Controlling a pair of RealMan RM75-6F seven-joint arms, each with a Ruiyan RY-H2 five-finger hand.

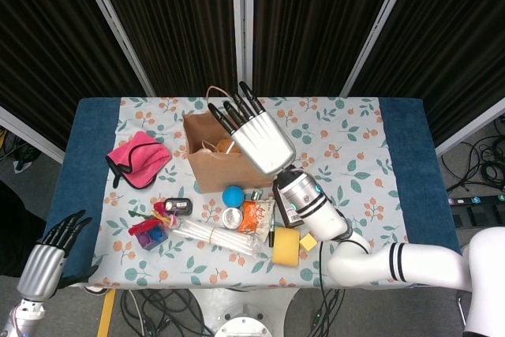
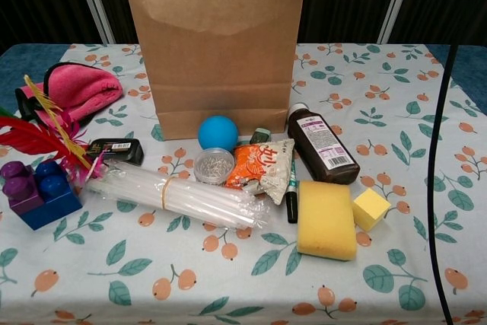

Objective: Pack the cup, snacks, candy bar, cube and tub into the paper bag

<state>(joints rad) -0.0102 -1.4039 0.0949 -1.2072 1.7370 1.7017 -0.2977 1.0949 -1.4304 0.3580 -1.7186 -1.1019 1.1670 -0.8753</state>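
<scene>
The right hand (image 1: 259,141) is hovering over the open mouth of the paper bag (image 2: 215,43), fingers spread and holding nothing, while the left hand (image 1: 46,264) is hanging open off the tabletop (image 2: 251,279). The snacks (image 2: 257,165), cube (image 2: 370,208) and tub (image 2: 214,164) are lying in front of the bag. The light bag risks tipping if an arm is brushing its rim.

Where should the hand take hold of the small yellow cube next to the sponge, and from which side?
Grip the yellow cube by two opposite side faces, coming from above. It sits flat, its top bare. The sponge lies close on one side, so place the fingers on the faces running toward and away from the sponge, where the table is open.
</scene>
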